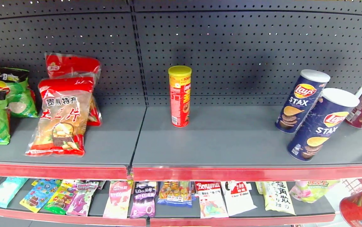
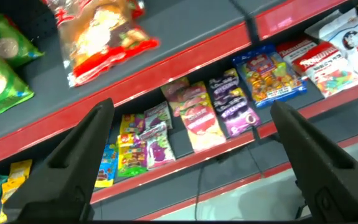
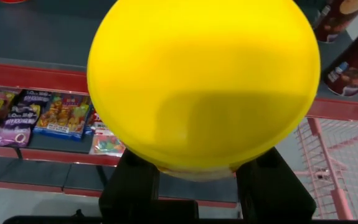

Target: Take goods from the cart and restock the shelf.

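"Which step?"
"Carrying; right gripper (image 3: 197, 179) clamps the can (image 3: 203, 81), low at five o'clock, off the shelf (image 1: 231, 138); left gripper (image 2: 191, 106) gapes empty; next, I'd guess: lift, stand it by the shelved can (image 1: 180, 96)."

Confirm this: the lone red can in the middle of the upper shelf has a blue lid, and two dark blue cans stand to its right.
Wrong on the lid. The head view shows the lone red can on the upper shelf with a yellow lid, not a blue one. The rest holds: it stands mid-shelf, and two dark blue cans stand to its right.
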Controlling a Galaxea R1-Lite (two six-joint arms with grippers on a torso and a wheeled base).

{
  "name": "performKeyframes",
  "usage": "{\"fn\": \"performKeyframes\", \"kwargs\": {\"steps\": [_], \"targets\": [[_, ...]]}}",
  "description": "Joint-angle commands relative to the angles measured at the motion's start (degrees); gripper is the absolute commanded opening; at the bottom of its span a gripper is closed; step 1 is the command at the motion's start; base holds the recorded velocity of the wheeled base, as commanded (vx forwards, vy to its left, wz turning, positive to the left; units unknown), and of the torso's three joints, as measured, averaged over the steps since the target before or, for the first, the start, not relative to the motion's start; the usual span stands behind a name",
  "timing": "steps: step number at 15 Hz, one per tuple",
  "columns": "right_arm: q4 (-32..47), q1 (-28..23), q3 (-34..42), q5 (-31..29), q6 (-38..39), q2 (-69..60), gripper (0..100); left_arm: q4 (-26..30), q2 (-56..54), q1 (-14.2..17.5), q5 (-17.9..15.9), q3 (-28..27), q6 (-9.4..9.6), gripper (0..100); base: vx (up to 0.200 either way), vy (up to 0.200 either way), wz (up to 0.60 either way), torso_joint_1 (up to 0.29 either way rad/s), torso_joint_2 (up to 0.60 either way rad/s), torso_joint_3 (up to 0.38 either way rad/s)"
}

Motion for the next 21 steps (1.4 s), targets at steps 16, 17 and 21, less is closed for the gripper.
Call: {"fn": "performKeyframes", "kwargs": {"steps": [16,17,21], "targets": [[0.2,4.6,2.5,0.3,-0.3,-4.5,0,-0.3,0.1,0.0,-0.4,0.5,0.03,100,0.038,0.0,0.0,0.0,0.0,0.0],[0.2,7.2,2.8,0.8,-0.3,-5.5,0,-0.5,0.6,0.0,-1.0,0.9,0.03,100,0.0,0.0,0.0,0.0,0.0,0.0],[0.2,12.4,2.6,1.2,-0.1,-4.7,0,-9.9,13.8,0.1,-2.0,0.1,-0.5,100,0.0,0.0,0.0,0.0,0.0,0.0]]}}
